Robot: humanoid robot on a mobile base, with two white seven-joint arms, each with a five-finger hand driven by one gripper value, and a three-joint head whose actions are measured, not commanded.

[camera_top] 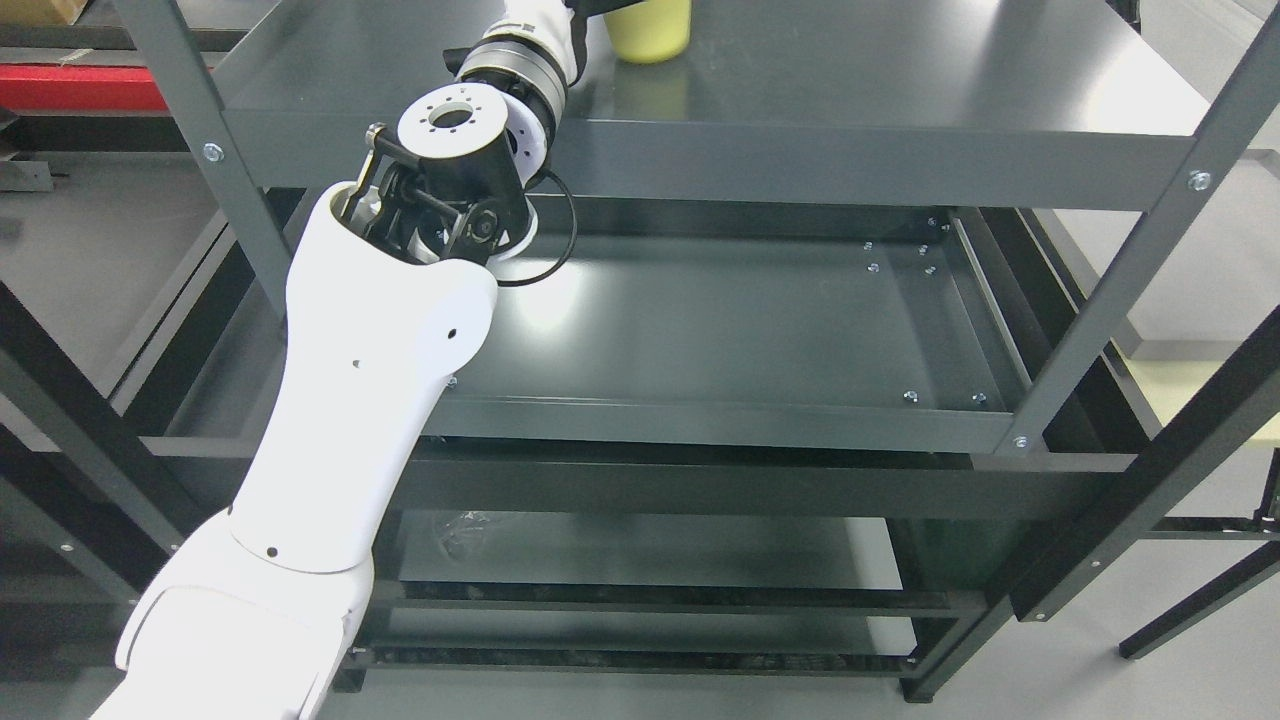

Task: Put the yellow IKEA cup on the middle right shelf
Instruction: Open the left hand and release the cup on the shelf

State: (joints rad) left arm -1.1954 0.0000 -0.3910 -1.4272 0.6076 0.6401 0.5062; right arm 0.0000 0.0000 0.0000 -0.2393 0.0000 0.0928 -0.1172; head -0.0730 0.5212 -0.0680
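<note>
We see our left arm (380, 330) rising from the lower left and reaching over the front lip of the top shelf (900, 80) of a dark metal rack. The yellow cup (650, 30) stands upright on that top shelf, cut off by the picture's upper edge, so only its lower body shows. Our left hand itself lies almost wholly beyond the frame: the wrist ends just to the left of the cup, right beside it, and we cannot tell how far the fingers are spread or whether they have hold of the cup. The cup's long axis runs vertically, and it lies to the right of the wrist. The middle shelf (760, 320) below is bare on its right side, down and to the right of the cup. Our right arm does not show.
</note>
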